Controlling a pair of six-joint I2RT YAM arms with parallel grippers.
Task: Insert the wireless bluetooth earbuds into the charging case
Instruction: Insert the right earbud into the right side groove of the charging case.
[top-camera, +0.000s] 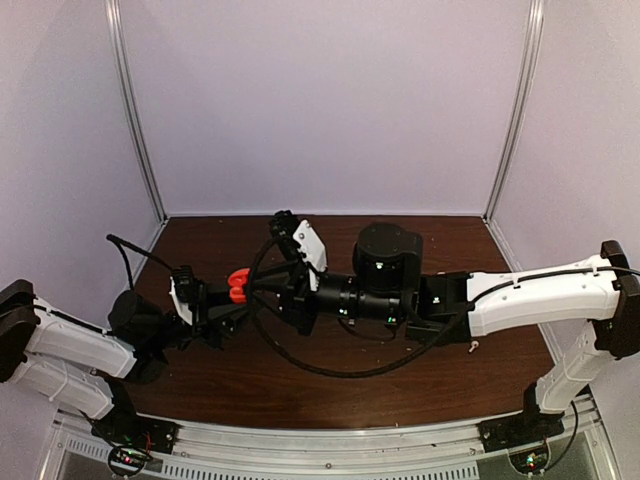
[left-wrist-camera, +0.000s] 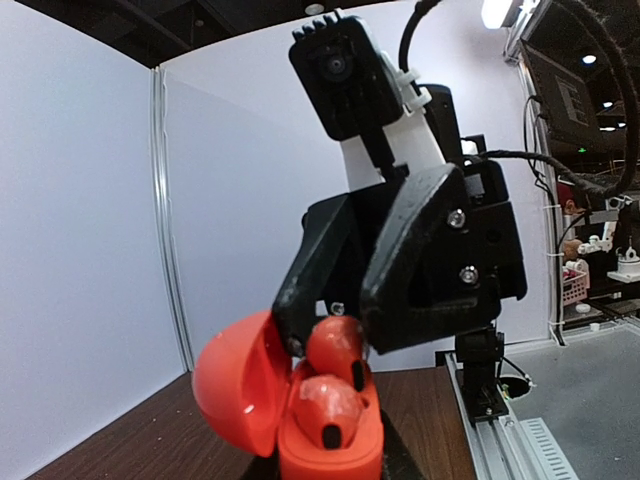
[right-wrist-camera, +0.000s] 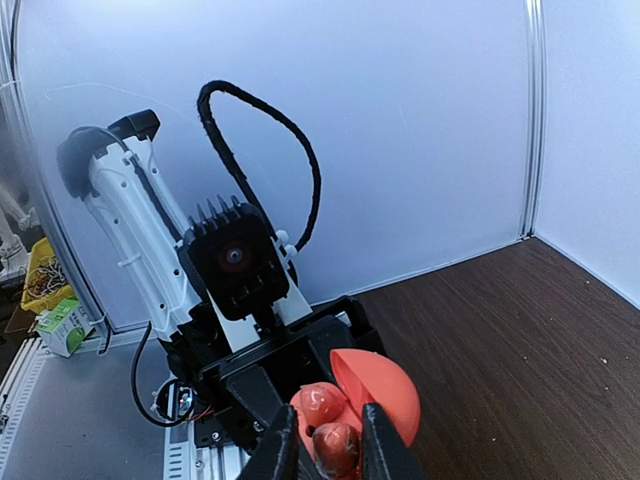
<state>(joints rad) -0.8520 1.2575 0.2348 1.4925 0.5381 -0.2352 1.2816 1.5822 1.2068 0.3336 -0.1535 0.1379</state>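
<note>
A red-orange charging case (left-wrist-camera: 330, 450) stands with its lid (left-wrist-camera: 235, 385) swung open, and my left gripper (top-camera: 222, 298) is shut on its base. One red-orange earbud (left-wrist-camera: 330, 405) sits in a socket of the case. A second red-orange earbud (right-wrist-camera: 335, 447) rests at the other socket, between the fingers of my right gripper (right-wrist-camera: 335, 455). Those fingers (right-wrist-camera: 285, 450) stand close around it, with a slim gap showing on one side. From above, the case (top-camera: 237, 283) hangs over the table's left half, where the two grippers meet.
A tiny white item (top-camera: 472, 347), too small to identify, lies on the brown table (top-camera: 330, 400) under the right arm. A black cable (top-camera: 320, 365) loops low over the table's middle. White walls close the back and both sides.
</note>
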